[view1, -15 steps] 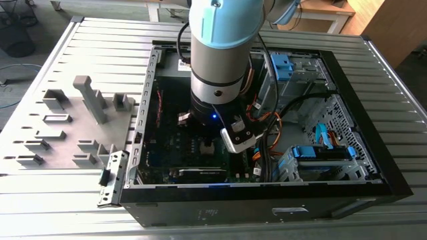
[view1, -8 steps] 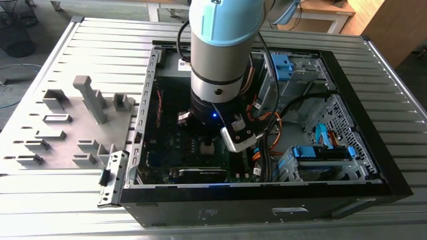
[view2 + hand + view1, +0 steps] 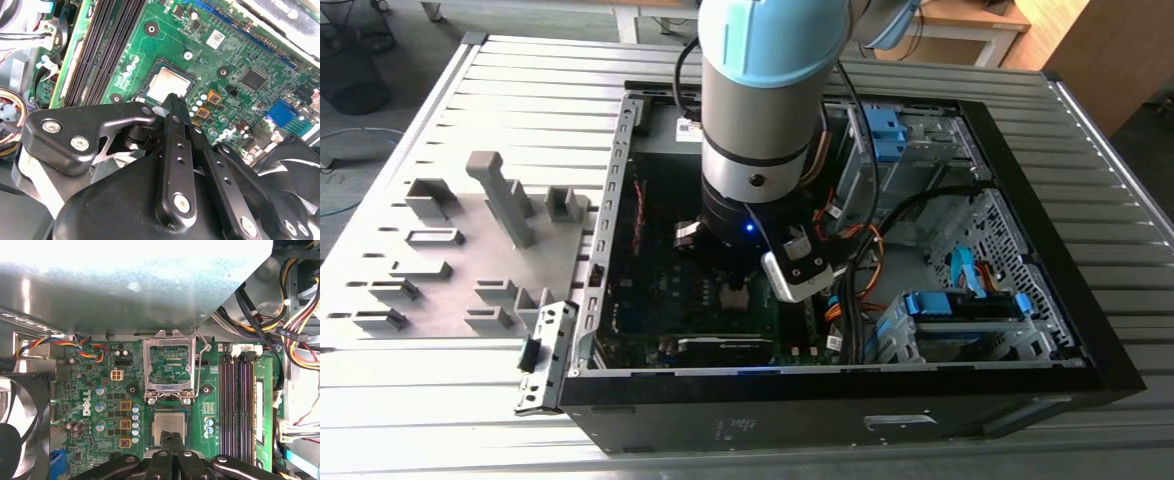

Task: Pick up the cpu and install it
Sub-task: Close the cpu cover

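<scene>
The cpu (image 3: pixel 169 422), a small square chip with a pale silvery top, lies flat in its socket on the green motherboard (image 3: pixel 100 405) inside the open computer case (image 3: pixel 1014 250). The socket's metal load plate (image 3: pixel 168 365) stands hinged open just beyond it. My gripper (image 3: pixel 170 436) is shut, its two black fingers pressed together with nothing between them. Their tips sit at the edge of the cpu (image 3: pixel 168 84), as the second wrist view shows around the gripper (image 3: pixel 173 99). In the exterior view the gripper (image 3: pixel 731 282) hangs over the cpu (image 3: pixel 735 298) in the middle of the case.
Black memory slots (image 3: pixel 240 405) run beside the socket. A fan (image 3: pixel 20 430) sits on its other side, and cable bundles (image 3: pixel 295 330) crowd past the slots. Drive cages with blue clips (image 3: pixel 947 310) fill the exterior view's right. Grey holder blocks (image 3: pixel 494 200) stand outside the case.
</scene>
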